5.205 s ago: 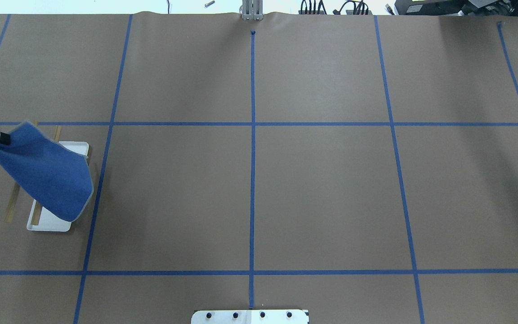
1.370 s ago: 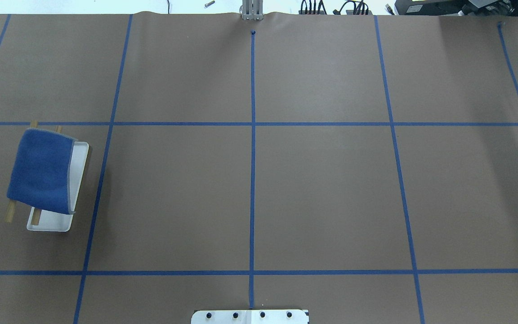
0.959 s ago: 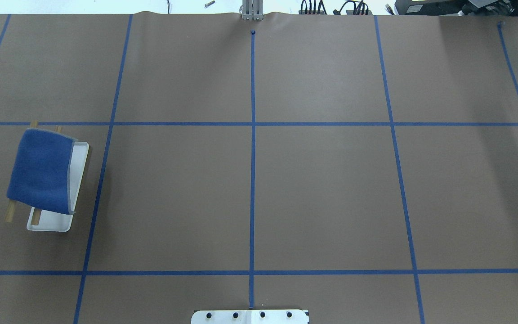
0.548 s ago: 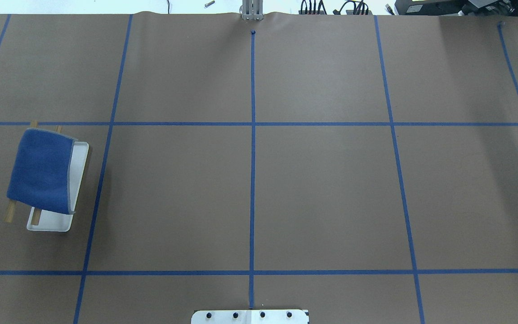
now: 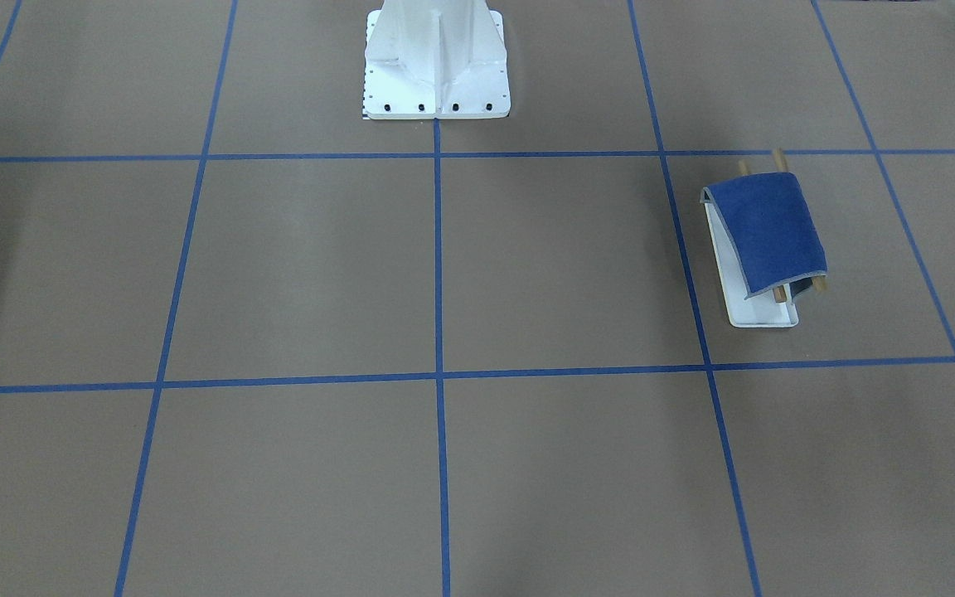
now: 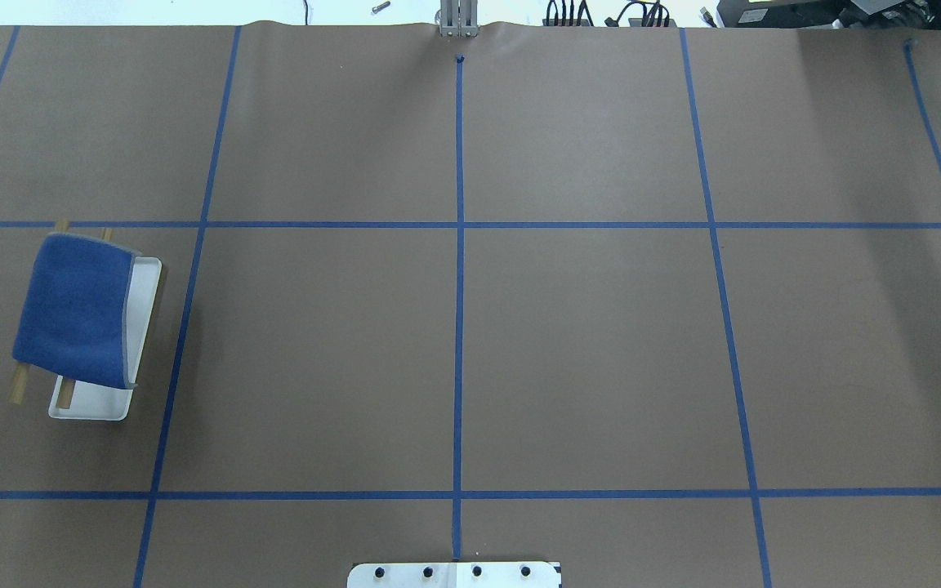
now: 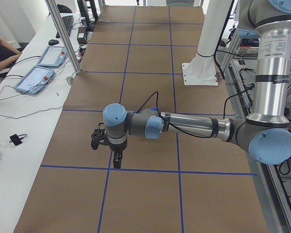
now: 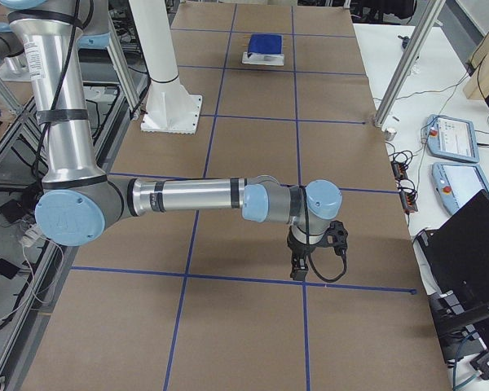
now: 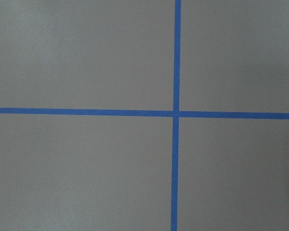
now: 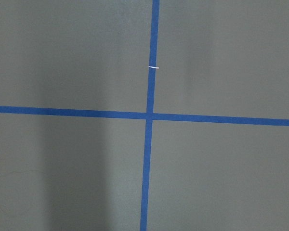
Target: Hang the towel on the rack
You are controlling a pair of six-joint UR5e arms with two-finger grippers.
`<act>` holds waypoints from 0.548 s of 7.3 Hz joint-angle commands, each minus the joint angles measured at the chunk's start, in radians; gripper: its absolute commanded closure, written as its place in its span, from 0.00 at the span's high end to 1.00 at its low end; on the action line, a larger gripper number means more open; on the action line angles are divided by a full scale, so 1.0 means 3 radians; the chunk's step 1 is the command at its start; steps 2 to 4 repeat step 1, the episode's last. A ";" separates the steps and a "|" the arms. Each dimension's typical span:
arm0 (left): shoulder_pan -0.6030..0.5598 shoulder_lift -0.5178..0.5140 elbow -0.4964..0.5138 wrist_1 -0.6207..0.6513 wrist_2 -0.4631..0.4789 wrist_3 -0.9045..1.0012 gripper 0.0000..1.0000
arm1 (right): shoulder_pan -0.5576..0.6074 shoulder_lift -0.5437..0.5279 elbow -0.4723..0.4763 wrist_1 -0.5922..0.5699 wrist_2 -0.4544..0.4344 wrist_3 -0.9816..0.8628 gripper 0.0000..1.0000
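The blue towel (image 6: 74, 306) lies draped over the rack's two tan wooden rods (image 6: 20, 394) at the table's left side. Its right edge hangs over the rack's white base (image 6: 95, 406). It also shows in the front-facing view (image 5: 768, 232), with the base (image 5: 755, 313) below it, and far off in the right view (image 8: 266, 42). No gripper touches it. My left gripper (image 7: 117, 164) points down over a tape crossing, seen only in the left view. My right gripper (image 8: 298, 271) does the same in the right view. I cannot tell whether either is open or shut.
The large white bolted pedestal (image 5: 436, 58) stands at the robot's edge of the table. Blue tape lines (image 6: 459, 327) grid the brown table cover. Control tablets (image 7: 39, 77) and cables lie on the side bench, where a person (image 7: 0, 48) sits.
About five seconds ago my left gripper held the towel above the rack. Now the towel rests draped on the rods and the gripper is out of the overhead view. Nothing moved in the last second.
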 commanded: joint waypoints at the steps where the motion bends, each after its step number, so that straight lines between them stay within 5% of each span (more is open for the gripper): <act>1: 0.0001 -0.0003 -0.0001 0.0000 -0.0005 0.0000 0.99 | 0.0000 0.0001 -0.0023 0.0007 0.0006 0.0000 1.00; 4: 0.0001 -0.0003 -0.0001 0.0000 -0.0005 0.0000 0.99 | 0.0000 0.0001 -0.0023 0.0007 0.0006 0.0000 1.00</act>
